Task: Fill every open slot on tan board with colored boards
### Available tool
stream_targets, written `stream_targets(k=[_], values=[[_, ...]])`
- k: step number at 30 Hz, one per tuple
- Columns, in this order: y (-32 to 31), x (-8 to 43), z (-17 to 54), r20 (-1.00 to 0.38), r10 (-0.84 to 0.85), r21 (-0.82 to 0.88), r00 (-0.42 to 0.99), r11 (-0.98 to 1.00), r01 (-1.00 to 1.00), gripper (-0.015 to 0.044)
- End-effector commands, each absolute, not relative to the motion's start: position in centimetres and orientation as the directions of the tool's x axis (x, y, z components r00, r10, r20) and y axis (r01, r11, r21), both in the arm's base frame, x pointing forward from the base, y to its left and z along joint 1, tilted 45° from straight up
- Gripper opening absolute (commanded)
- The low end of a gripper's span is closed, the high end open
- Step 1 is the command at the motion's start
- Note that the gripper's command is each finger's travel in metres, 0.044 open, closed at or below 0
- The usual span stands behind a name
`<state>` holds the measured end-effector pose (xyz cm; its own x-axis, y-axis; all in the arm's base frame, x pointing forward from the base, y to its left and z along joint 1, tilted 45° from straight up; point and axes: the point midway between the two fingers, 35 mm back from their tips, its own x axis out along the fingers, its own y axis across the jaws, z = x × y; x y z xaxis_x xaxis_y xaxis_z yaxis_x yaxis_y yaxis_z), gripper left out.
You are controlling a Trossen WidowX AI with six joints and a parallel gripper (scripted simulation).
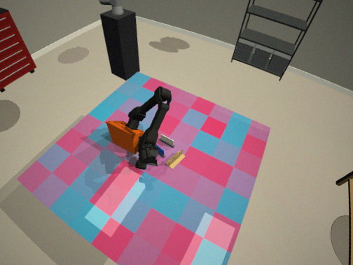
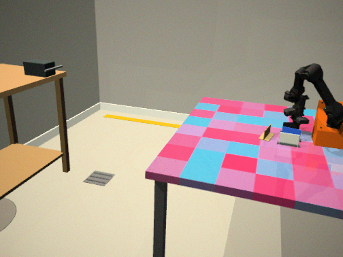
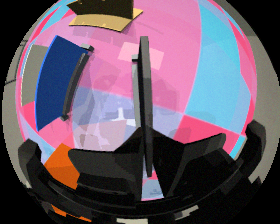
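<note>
The tan board (image 1: pixel 179 155) (image 2: pixel 267 132) (image 3: pixel 107 8) stands on its base with small notches along its top; I see no colored board in it. A white board (image 1: pixel 167 140) (image 2: pixel 289 139) (image 3: pixel 32 75) and a blue board (image 1: pixel 160 151) (image 2: pixel 291 130) (image 3: pixel 56 82) stand upright in low dark holders. A black board (image 3: pixel 145 80) stands upright in the middle of the wrist view, beside a grey holder strip. My gripper (image 1: pixel 148 162) (image 2: pixel 299 124) (image 3: pixel 146 132) is down at the black board, its two fingers closed against both faces. Its notch is hidden.
The orange base block (image 1: pixel 120 136) (image 2: pixel 327 136) of the arm stands behind the holders. The blue board is beside the black one, with the white board beyond it. The tan board stands farther from the base, past the holders, on the checkered table top (image 1: pixel 210 160) (image 2: pixel 238 162).
</note>
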<state>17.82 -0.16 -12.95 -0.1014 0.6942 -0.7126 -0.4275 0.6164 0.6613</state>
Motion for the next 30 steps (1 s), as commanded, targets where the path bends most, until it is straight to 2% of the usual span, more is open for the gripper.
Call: stream_targets(k=[1, 30], values=[[-0.1, 17.9, -12.9, -0.710, 0.697, 0.664, -0.097, 0.617, -0.423, 0.0000], [-3.6, 18.4, -9.5, -0.712, 0.695, 0.662, -0.097, 0.619, -0.423, 0.0000]])
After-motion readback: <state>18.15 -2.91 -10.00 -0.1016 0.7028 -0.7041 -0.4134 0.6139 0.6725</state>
